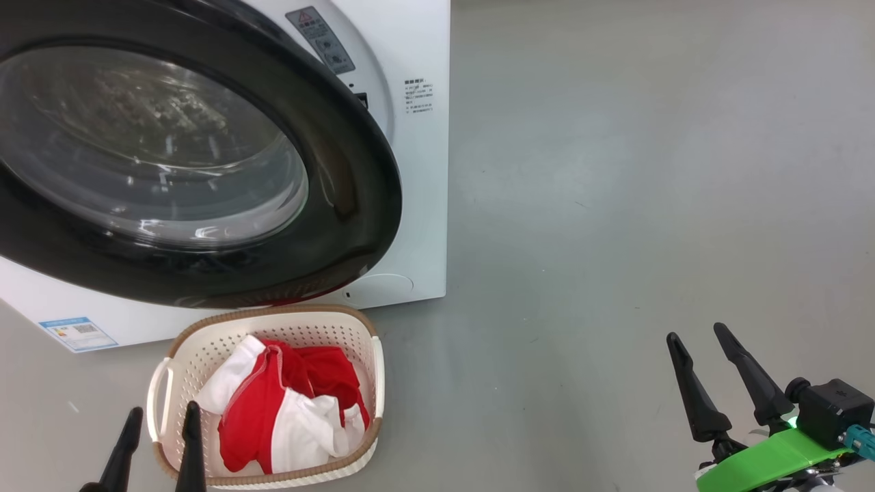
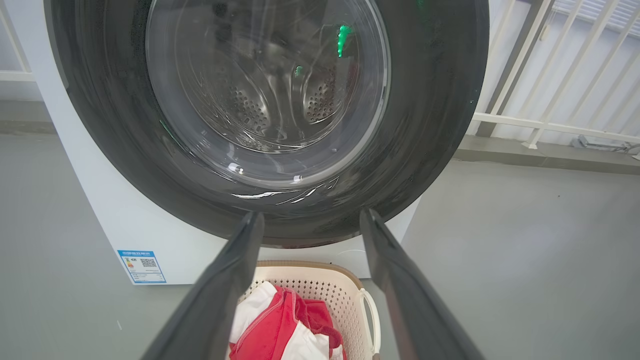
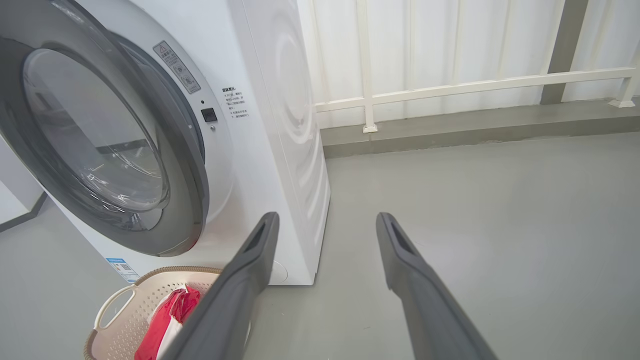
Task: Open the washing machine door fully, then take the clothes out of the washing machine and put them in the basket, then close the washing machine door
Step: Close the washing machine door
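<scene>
Clothes (image 1: 287, 410): you'll see them heaped in the basket (image 1: 273, 321), on the floor (image 1: 615, 171) just in front of the washing machine (image 1: 424, 171), below the washing machine door (image 1: 355, 184). The door is ajar, latch side off the panel.

Left gripper (image 1: 164, 408): spread wide, empty, in front of the machine. Right gripper (image 1: 696, 331): released, well right of it.

The floor is smooth grey. A white railing (image 3: 450, 87) stands behind the machine.

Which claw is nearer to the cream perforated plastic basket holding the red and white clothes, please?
Left. The left claw is right at the left edge of the cream perforated plastic basket; the right claw is far off to its right, over bare grey floor.
</scene>
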